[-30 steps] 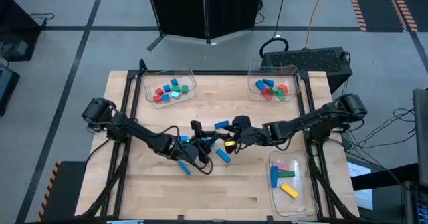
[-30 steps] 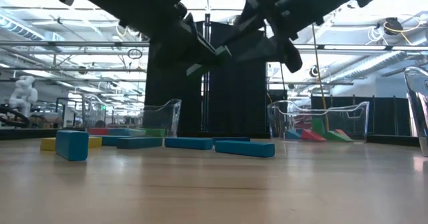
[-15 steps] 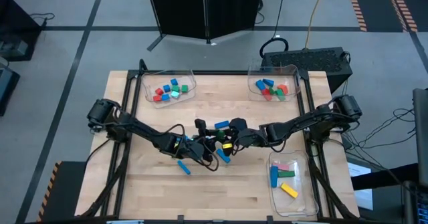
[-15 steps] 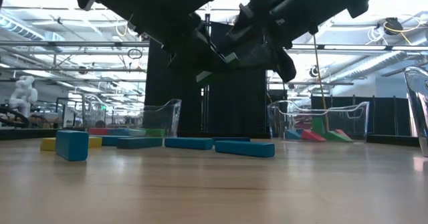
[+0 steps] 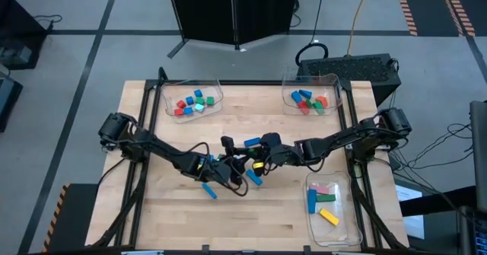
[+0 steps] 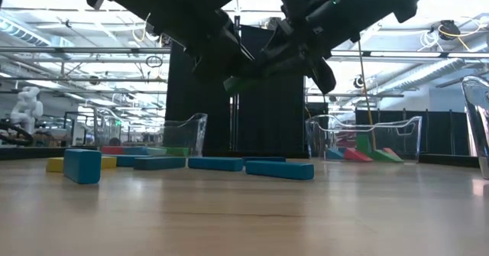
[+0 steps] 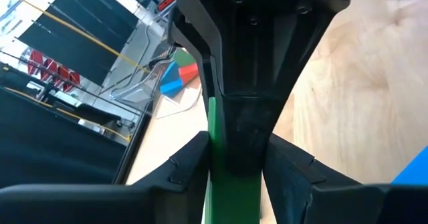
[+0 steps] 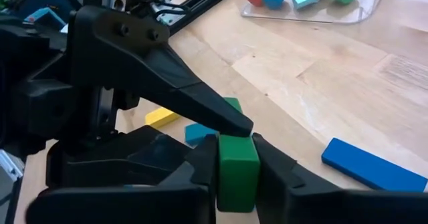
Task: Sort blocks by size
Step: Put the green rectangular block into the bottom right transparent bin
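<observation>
With the green rectangular block (image 8: 237, 162) pinched between both the left gripper (image 5: 228, 164) and right gripper (image 5: 262, 154) above mid-counter, release one side only once the other grips firmly.

Table (image 5: 281, 209): light wood, planked, smooth matt finish with visible grain. Trays (image 5: 193, 93): clear plastic, thin-walled, glossy with glare on the rims. Green block (image 8: 237, 162): solid colour, smooth, matt to slight sheen, looks like painted wood or plastic, cannot tell which. Blue bar (image 8: 371, 165): same smooth opaque finish. Right gripper (image 8: 235, 177) and left gripper (image 7: 234, 167): black moulded plastic, matt, faintly textured, with screw heads on the left one. Table frame (image 5: 151, 106): black metal rails. Floor (image 5: 84, 49): grey, smooth, dull.
</observation>
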{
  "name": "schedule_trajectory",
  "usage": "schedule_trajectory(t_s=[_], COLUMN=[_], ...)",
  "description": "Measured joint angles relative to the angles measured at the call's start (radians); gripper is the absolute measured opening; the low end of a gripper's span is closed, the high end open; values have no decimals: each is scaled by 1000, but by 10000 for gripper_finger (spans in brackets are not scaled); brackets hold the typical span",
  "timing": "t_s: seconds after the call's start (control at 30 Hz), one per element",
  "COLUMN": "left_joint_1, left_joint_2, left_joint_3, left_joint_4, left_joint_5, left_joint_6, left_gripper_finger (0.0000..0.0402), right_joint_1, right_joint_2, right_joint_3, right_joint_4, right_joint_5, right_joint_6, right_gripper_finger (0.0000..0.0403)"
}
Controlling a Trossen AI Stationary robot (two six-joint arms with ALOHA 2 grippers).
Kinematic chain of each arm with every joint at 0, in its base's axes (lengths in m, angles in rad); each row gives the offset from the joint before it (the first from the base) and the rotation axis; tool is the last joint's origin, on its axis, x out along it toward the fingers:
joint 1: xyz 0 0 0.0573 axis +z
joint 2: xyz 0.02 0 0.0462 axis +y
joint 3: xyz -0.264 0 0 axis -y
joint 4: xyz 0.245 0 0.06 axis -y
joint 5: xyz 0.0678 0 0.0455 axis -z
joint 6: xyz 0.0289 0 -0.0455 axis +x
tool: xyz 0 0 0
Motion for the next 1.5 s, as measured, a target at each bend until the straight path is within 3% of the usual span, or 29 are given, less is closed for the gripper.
schedule_trajectory(t_s=[0.33,0.63,0.87,1.23,1.5], left_joint_1=[-18,-17,-39,-74,-75], left_joint_2=[-16,-41,-45,-53,-53], left_joint_3=[1,-3,-3,-3,-3], left_joint_4=[-17,-167,-232,-411,-596], left_joint_5=[-22,-27,-21,-69,-132], left_joint_6=[-97,-234,-318,-469,-619], left_gripper_finger=[133,134,134,135,135], right_joint_1=[17,89,165,343,486], right_joint_2=[-81,-235,-363,-541,-592], right_joint_3=[-1,-1,0,0,0], right_joint_4=[-100,-358,-571,-922,-1049], right_joint_5=[16,131,151,147,33], right_joint_6=[-44,6,76,301,455], right_gripper_finger=[48,47,47,50,50])
